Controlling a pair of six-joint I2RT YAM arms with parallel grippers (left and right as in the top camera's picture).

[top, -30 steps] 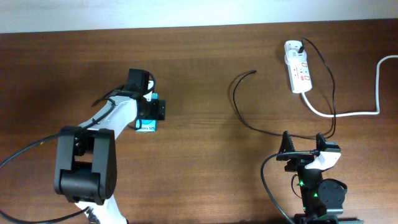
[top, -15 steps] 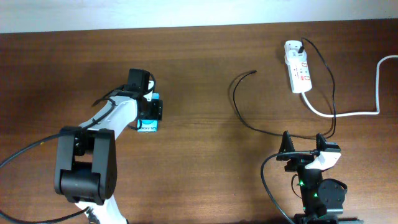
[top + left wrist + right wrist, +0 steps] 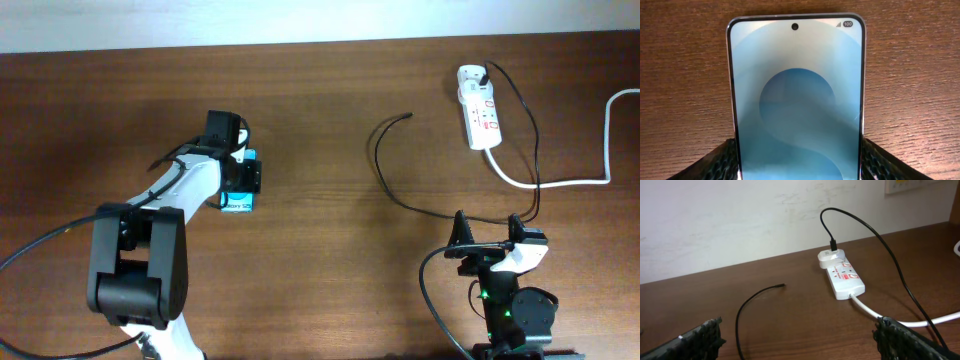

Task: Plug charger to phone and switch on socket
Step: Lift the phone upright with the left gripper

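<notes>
Since a second ago our left gripper (image 3: pixel 242 180) has narrowed onto the phone (image 3: pixel 796 100), at nine o'clock on the table (image 3: pixel 330 270); its jaws now press both long edges. Only the left wrist view shows us the punch-hole lens and "100" beside the signal bars. Loose at two o'clock lies the charger (image 3: pixel 400 119) tip, with the socket (image 3: pixel 480 118) beyond it; the red markings there are unreadable. At four o'clock our right gripper (image 3: pixel 489 232) gapes wide, holding nothing.

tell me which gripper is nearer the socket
Right. The right gripper is open, apart from the socket but on the same side; the left gripper is far across, around the phone.
</notes>
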